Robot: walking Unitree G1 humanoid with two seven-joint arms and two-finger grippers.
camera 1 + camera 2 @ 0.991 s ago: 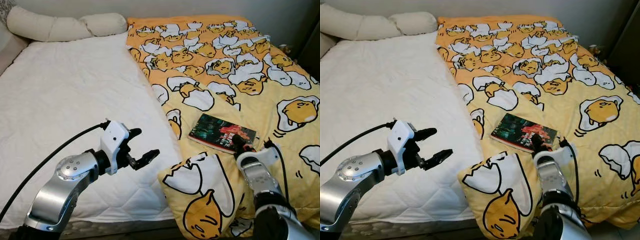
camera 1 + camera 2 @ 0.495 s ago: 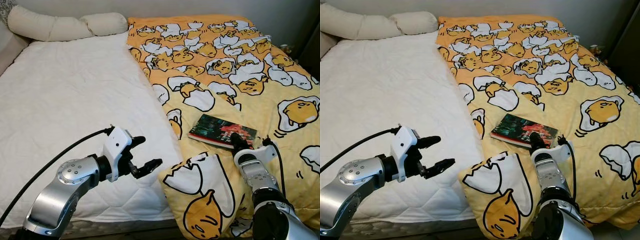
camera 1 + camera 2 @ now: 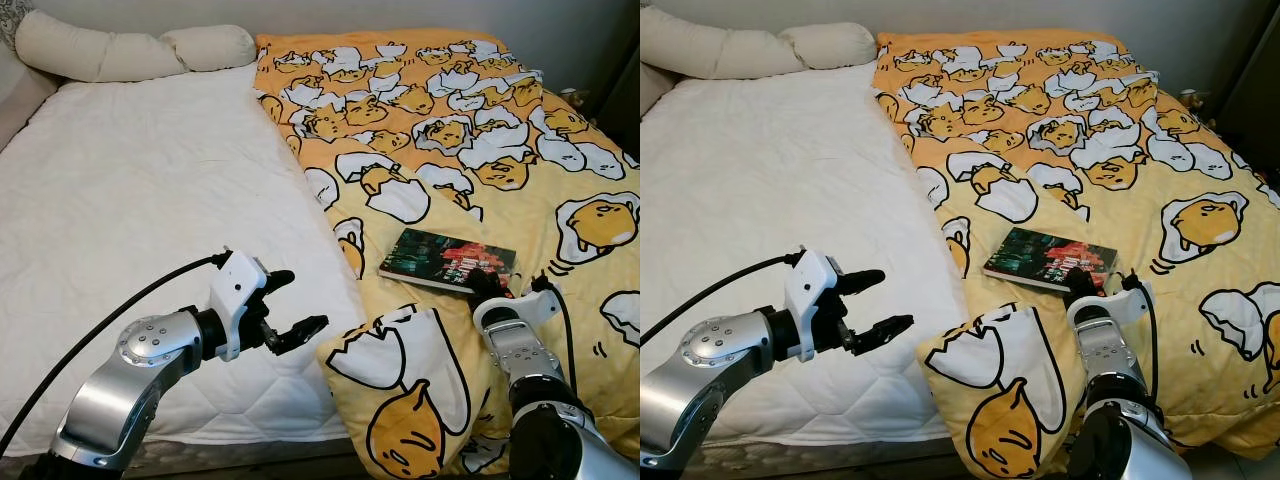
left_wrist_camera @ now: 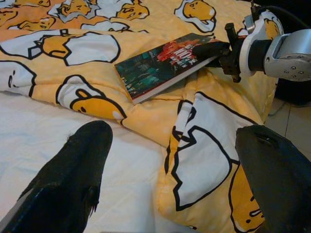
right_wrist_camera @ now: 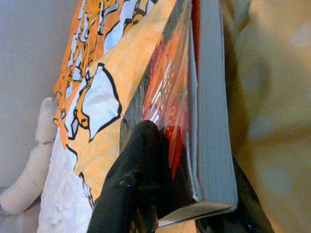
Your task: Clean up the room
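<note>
Book (image 3: 447, 262) shifted slightly; right claw (image 3: 487, 285) clenched on its corner; left claw (image 3: 288, 303) hovers released.

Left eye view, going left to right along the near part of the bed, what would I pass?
Left pincer over the white mattress → folded-back corner of the yellow egg-print blanket → right pincer, gripping the near corner of the book.

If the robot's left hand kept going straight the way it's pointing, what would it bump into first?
Probably the folded-over yellow blanket corner, just ahead of the open left hand. The book lies farther along, held by the right hand. Depth is hard to judge.
</note>
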